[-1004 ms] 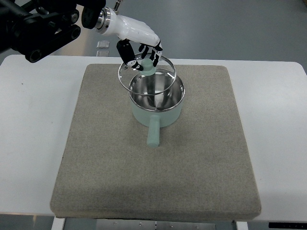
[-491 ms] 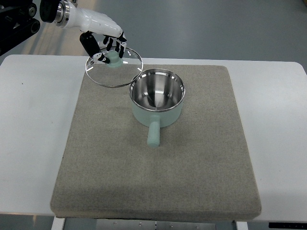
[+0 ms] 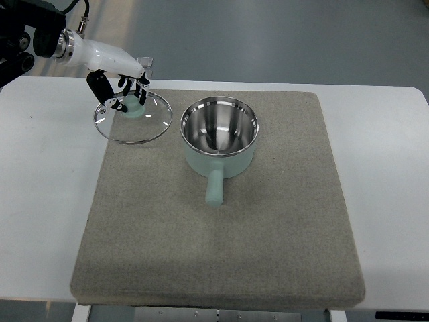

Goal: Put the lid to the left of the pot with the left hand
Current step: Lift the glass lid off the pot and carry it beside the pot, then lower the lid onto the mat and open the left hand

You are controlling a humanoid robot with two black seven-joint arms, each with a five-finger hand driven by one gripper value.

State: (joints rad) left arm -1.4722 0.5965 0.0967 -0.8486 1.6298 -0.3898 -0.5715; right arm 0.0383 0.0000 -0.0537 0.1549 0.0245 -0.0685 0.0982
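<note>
- The robot's white left hand [image 3: 119,75] with black fingertips comes in from the top left corner of the picture.
- Its fingers [image 3: 100,85] are curled around the pale green knob [image 3: 133,106] of the round glass lid with a shiny metal rim [image 3: 132,117], so the hand is holding the lid.
- The lid is to the left of the pale green pot with a shiny steel inside [image 3: 219,137], near it but not touching it.
- The lid sits over the top left corner of the square grey felt mat [image 3: 221,241], and its left edge hangs a little past the mat's side.
- I cannot tell if the lid is resting on the mat or just above it.
- The pot stands upright on the mat, open on top.
- The pot's short green handle [image 3: 214,188] points toward the near edge of the mat.
- The mat lies on a white table [image 3: 40,201].
- A small clear thing [image 3: 144,62] sits behind the hand at the far edge of the table; it is too small to tell what it is.
</note>
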